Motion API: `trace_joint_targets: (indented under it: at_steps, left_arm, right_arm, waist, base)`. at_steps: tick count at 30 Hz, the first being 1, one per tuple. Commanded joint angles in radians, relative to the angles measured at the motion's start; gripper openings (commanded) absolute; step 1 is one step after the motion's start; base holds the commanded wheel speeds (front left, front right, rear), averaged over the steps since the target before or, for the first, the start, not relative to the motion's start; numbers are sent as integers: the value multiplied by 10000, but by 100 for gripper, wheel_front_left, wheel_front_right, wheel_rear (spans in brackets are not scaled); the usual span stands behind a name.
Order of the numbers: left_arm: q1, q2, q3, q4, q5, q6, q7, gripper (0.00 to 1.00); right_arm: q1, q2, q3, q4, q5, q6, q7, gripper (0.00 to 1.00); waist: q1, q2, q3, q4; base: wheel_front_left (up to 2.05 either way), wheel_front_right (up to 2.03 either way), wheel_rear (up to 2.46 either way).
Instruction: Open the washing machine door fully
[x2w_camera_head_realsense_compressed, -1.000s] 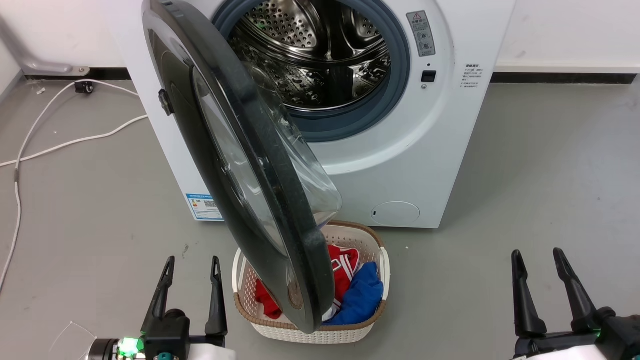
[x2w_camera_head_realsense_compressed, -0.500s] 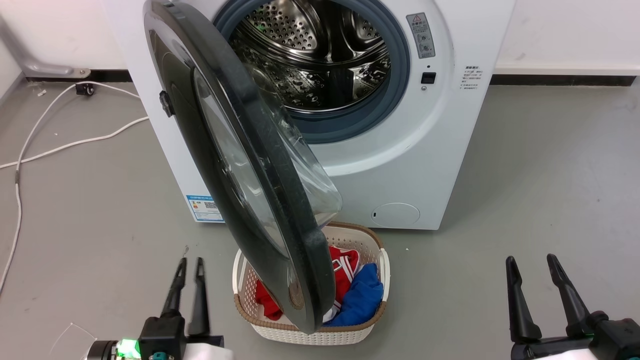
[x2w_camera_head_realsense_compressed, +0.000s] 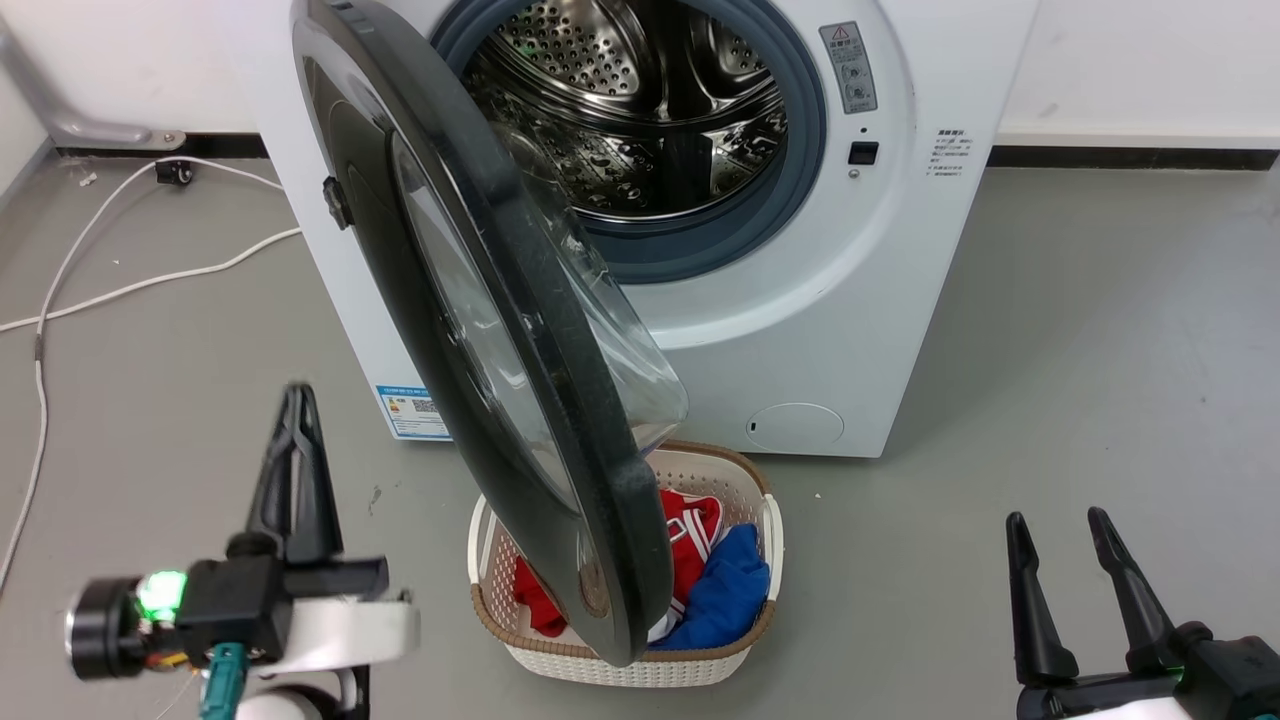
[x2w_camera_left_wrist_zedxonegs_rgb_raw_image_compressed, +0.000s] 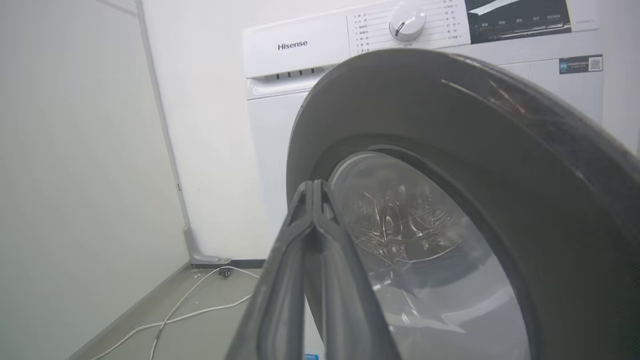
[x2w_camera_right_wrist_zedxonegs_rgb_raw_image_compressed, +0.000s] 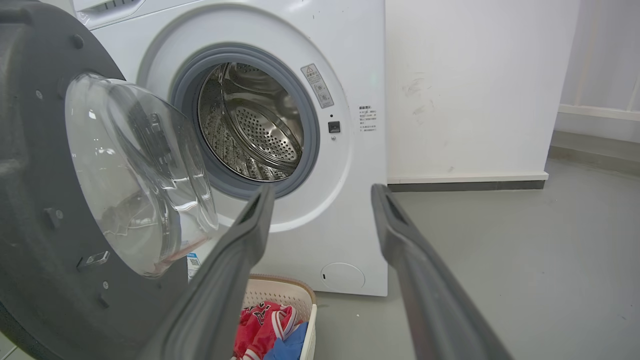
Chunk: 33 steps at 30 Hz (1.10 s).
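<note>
Roughly halfway: the washing machine door (x2w_camera_head_realsense_compressed: 560, 400) hangs ajar above the basket (x2w_camera_head_realsense_compressed: 620, 672), further swing remaining; left claw (x2w_camera_head_realsense_compressed: 297, 400) together, right claw (x2w_camera_head_realsense_compressed: 1056, 520) apart.

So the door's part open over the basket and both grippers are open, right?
Not both. The left gripper is shut, its fingers pressed together in the left wrist view. The right gripper is open, and the door does hang part open over the basket.
</note>
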Motion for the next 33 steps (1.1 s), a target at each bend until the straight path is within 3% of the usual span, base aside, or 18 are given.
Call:
trace_joint_targets:
  at_steps: [1,7,16,33]
  left_arm:
    - [-219,85,49,-304,112,39,-26,0]
    - [-809,253,-208,-1636,492,118,-26,0]
    - [-1560,316,-1552,-2829,823,7,-26,0]
    - [-2427,106,-4657,-2562,910,-500,-26,0]
  right_arm:
    - [-3,35,6,1,70,-2,-23,100]
    - [0,35,40,22,58,-2,-24,100]
    - [-108,35,179,56,14,-2,-24,100]
    - [-240,34,385,159,-118,-2,-23,100]
  waist:
    - [-1,0,0,-13]
    - [-1,0,2,-46]
    - [-1,0,42,-61]
    - [-1,0,160,-181]
  base:
    - [0,0,0]
    - [0,0,0]
    - [0,0,0]
    - [0,0,0]
